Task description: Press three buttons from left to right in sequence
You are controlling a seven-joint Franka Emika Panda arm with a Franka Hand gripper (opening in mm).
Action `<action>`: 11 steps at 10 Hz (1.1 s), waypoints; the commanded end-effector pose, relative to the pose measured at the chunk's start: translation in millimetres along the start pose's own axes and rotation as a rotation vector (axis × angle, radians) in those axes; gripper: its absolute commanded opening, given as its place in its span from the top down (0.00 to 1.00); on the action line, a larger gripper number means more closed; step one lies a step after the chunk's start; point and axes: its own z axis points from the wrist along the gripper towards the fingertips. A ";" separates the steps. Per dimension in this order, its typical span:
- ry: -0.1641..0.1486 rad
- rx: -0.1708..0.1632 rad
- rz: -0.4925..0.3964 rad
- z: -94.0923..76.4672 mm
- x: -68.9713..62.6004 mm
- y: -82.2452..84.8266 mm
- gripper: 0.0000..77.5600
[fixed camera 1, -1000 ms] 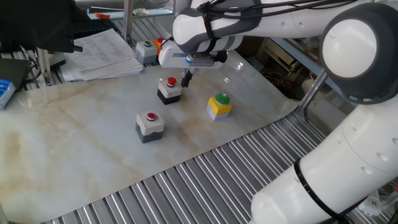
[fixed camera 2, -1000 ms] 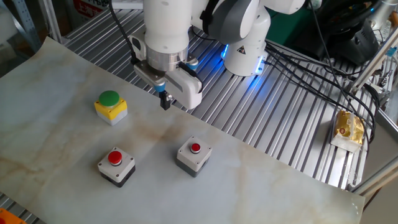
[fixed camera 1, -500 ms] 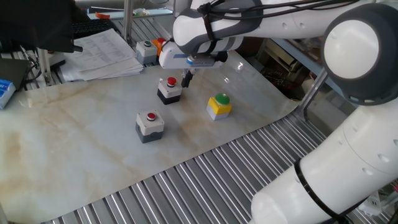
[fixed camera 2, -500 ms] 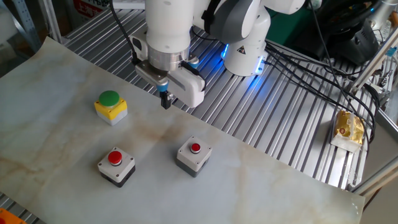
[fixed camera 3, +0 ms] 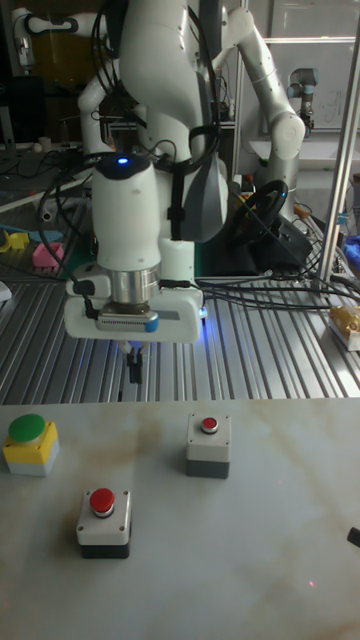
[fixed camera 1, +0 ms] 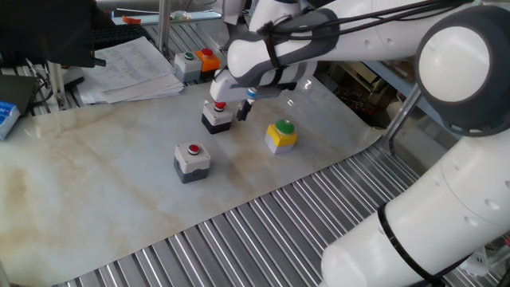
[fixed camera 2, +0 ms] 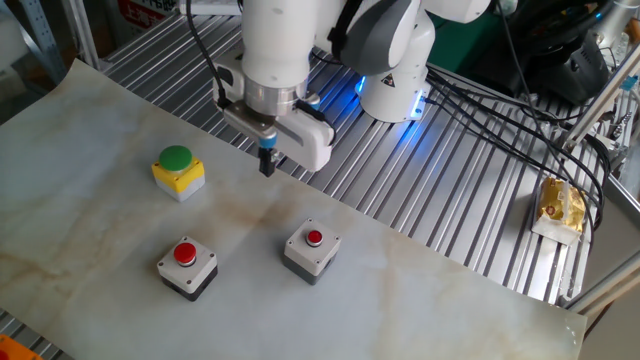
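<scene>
No button is seen pressed: the gripper (fixed camera 2: pixel 267 166) hangs beyond the yellow box (fixed camera 2: pixel 178 173); the jaws are shut.

End effector (fixed camera 3: pixel 132 366) above three buttons (fixed camera 3: pixel 208 445)

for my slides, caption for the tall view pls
Robot gripper hangs above the table behind three button boxes.

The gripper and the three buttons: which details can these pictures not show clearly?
- Gripper: fingertips can be seen; the jaws are shut.
- Far grey box's red button: in one fixed view the arm partly covers it.
- Small grey box with green button: too small.
</scene>
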 end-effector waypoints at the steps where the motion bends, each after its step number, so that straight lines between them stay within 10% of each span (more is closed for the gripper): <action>1: -0.001 -0.001 -0.054 -3.1 -4.1 -22.8 1.00; 11: 0.053 -0.013 -0.078 3.0 -18.6 -88.3 1.00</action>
